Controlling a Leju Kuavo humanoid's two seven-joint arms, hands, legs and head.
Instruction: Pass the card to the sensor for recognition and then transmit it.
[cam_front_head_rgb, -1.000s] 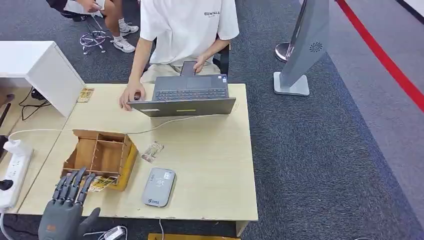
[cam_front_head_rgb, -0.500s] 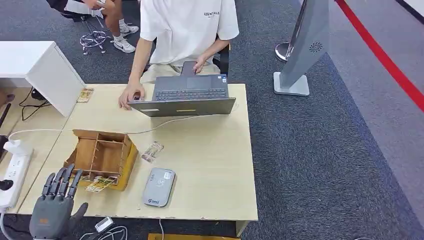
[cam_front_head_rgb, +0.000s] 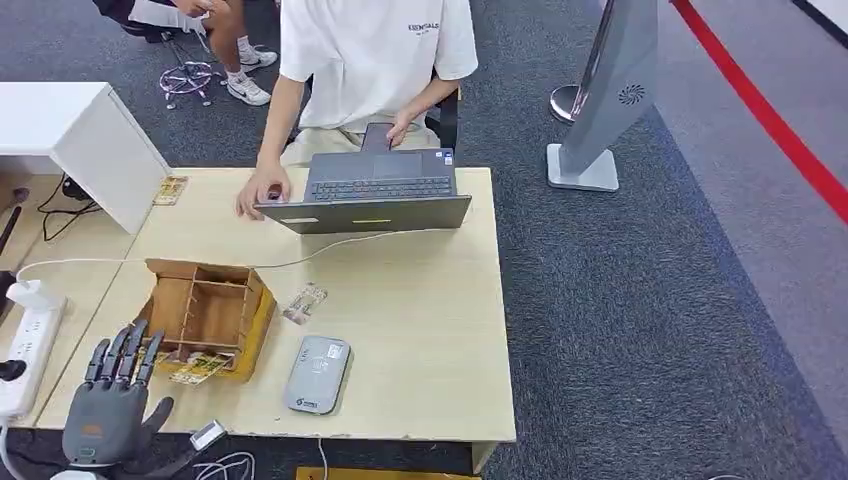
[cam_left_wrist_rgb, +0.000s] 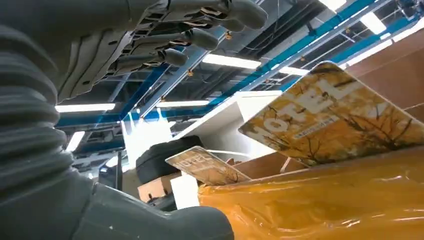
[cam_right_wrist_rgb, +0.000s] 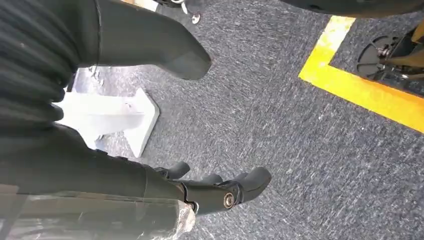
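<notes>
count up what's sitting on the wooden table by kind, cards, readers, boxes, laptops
Cards: 3 (by the white cabinet, beside the box, sticking out of the box front)
Card reader: 1
Wooden box: 1
Laptop: 1
Total: 6

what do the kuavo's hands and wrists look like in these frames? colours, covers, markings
Left hand: grey palm shell with a small orange mark near its base, a thick grey thumb and darker, segmented fingers. A grey ribbed cover wraps the wrist behind it. Right hand: dark fingers with a small round metal fastener at one joint, a thick grey thumb, the same ribbed cover, and clear plastic wrap near the wrist.
</notes>
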